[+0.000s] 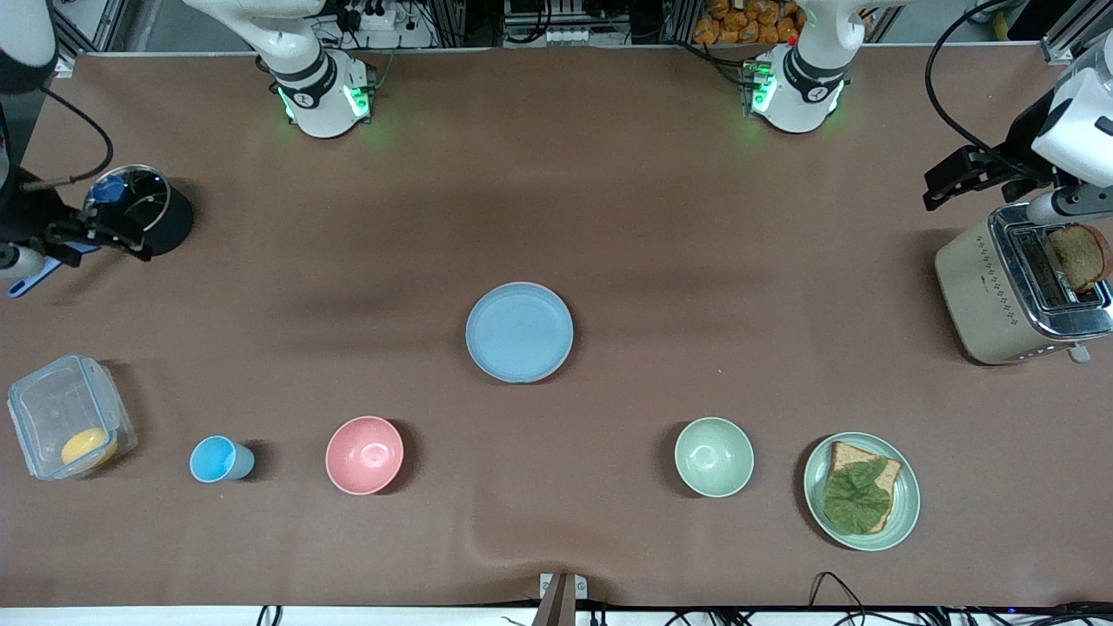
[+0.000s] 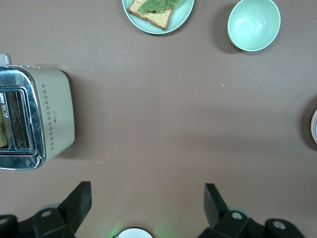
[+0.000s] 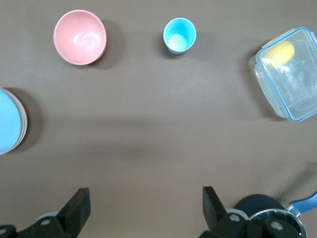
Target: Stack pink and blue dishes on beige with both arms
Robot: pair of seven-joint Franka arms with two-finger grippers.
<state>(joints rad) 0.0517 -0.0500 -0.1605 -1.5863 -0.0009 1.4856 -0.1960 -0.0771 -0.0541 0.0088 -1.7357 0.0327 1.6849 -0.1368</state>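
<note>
A light blue plate lies flat at the middle of the table, on top of a stack. A thin pink rim of the pink plate shows under it. The beige plate is hidden under them; only pale stacked edges show in the right wrist view. My left gripper hangs open and empty over the table at the left arm's end, by the toaster; its fingers are wide apart. My right gripper hangs open and empty at the right arm's end, by the black pot.
Nearer the camera than the stack stand a blue cup, a pink bowl, a green bowl and a green plate with bread and a leaf. A clear box and a toaster sit at the table's ends.
</note>
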